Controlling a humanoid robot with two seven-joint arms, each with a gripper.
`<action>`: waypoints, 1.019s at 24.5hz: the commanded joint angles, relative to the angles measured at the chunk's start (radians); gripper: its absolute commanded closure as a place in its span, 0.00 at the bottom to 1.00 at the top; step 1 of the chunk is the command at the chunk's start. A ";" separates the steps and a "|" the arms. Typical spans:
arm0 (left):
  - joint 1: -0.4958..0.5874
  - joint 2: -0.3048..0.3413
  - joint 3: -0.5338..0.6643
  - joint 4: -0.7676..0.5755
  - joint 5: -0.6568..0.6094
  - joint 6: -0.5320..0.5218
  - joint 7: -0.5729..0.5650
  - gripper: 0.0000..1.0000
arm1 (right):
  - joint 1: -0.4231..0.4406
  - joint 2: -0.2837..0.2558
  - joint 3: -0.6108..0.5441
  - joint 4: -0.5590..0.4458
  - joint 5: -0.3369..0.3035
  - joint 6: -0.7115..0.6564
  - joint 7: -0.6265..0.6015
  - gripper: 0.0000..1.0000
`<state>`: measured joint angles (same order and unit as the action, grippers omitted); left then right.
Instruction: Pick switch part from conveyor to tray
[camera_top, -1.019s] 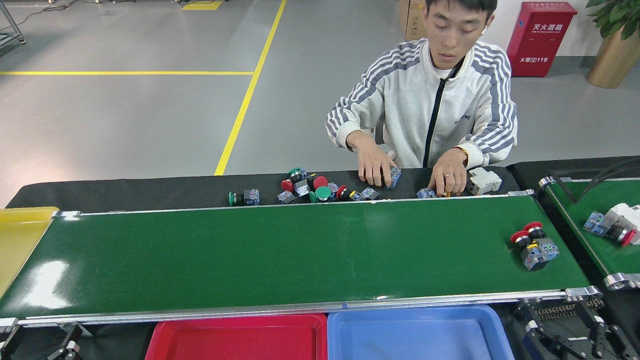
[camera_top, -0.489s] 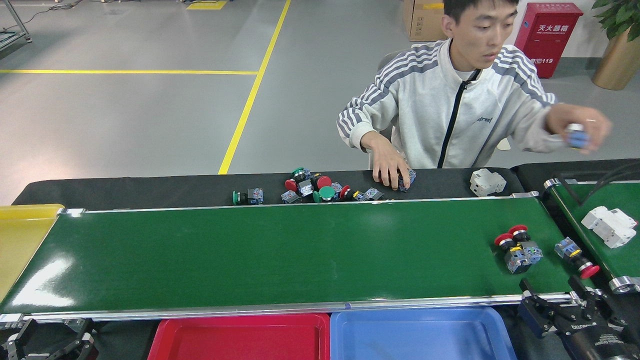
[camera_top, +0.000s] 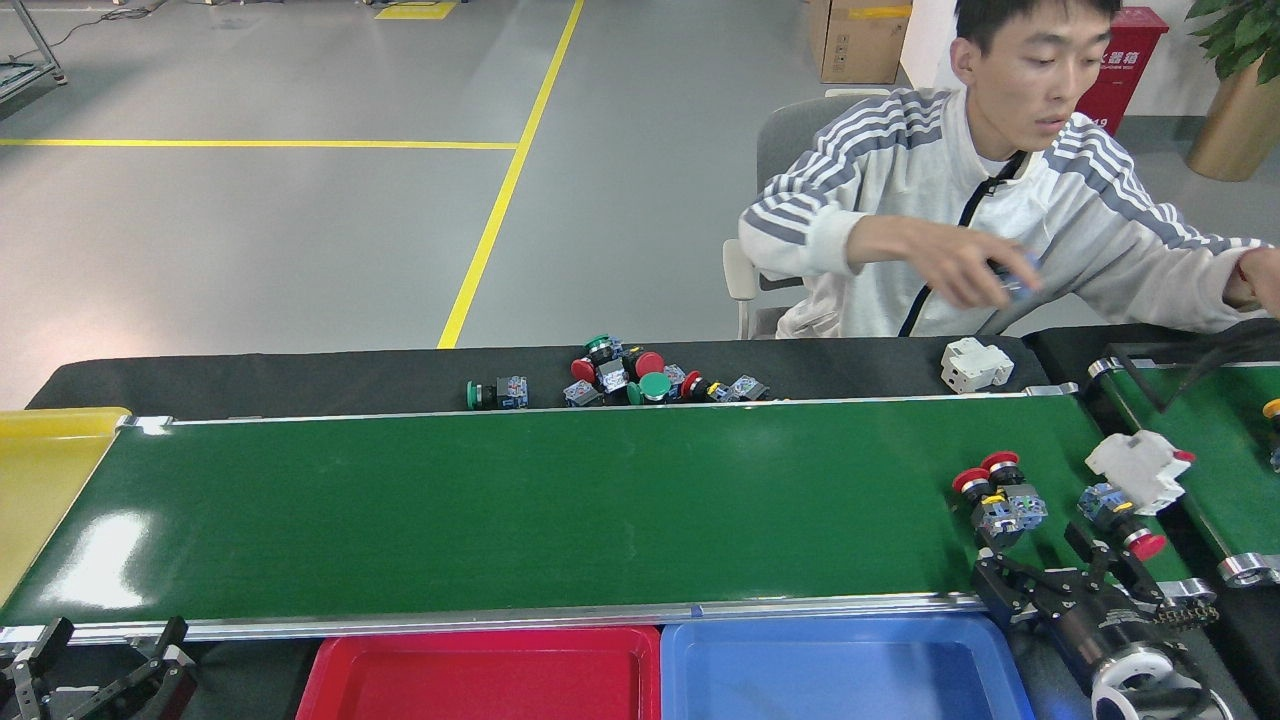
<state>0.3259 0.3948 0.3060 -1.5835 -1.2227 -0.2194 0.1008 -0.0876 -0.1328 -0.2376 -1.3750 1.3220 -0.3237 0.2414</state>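
Just beyond your right gripper (camera_top: 1075, 560), whose jaws stood spread, the switch part (camera_top: 1000, 497) lay on its side on the conveyor (camera_top: 520, 510), nearest that arm.

Our right gripper (camera_top: 1062, 572) sits at the lower right of the head view, its black arm entering from the bottom right corner with a white ring at the wrist. Its dark fingers (camera_top: 1010, 580) spread apart and point up and to the left, jaws wide. Our left gripper (camera_top: 100, 660) shows only at the bottom left corner, low in view and partly cut off by the edge. Two black fingers (camera_top: 165, 650) stand up and apart there, tips angled upward, with open space between them. Both arms stay low near the bottom edge; the right reaches farther forward than the left. Neither gripper holds anything.
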 joint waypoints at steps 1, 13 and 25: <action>-0.022 0.013 0.005 0.008 -0.003 -0.001 0.004 0.00 | -0.034 0.001 0.009 0.010 -0.003 0.005 -0.002 0.01; -0.051 0.018 0.004 0.042 -0.003 -0.005 0.005 0.00 | -0.115 -0.024 0.190 0.070 -0.006 0.055 -0.011 0.39; -0.048 0.018 0.002 0.051 -0.001 -0.015 0.005 0.00 | -0.116 -0.027 0.261 -0.065 -0.070 -0.304 -0.022 0.91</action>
<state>0.2842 0.3980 0.3036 -1.5254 -1.2228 -0.2295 0.0976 -0.1857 -0.1709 0.0150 -1.3981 1.2624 -0.4971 0.2277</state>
